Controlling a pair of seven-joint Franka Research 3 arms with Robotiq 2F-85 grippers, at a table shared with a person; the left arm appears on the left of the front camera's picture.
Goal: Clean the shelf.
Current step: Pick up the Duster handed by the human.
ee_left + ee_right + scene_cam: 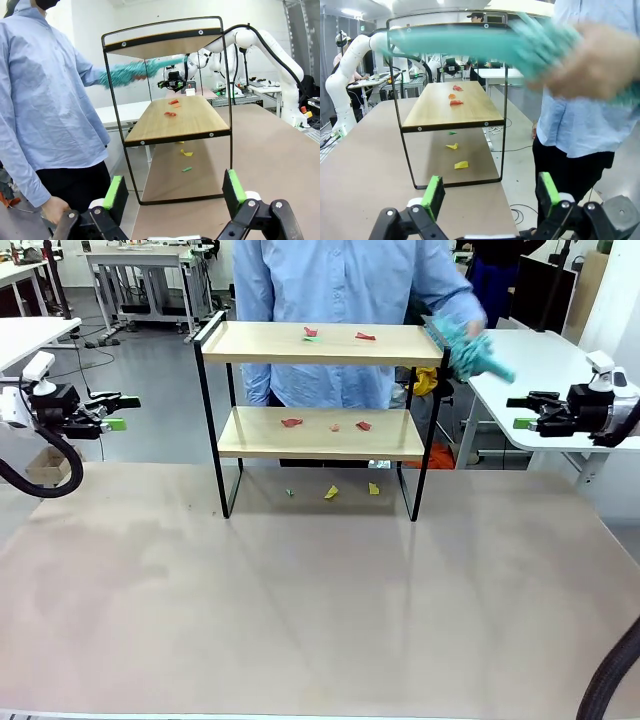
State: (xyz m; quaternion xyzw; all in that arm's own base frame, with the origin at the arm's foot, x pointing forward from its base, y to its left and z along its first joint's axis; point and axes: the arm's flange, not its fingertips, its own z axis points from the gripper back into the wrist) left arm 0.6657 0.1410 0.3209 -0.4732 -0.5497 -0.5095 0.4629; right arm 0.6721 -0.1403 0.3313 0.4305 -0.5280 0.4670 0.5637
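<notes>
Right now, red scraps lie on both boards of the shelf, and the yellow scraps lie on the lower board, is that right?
Not quite. The yellow scraps lie on the table under the shelf, below the lower board, not on it; the front view shows this. The red scraps do lie on both boards.

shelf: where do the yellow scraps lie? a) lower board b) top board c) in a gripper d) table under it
d: the yellow scraps lie on the table beneath the shelf, while its boards carry red scraps.
</notes>
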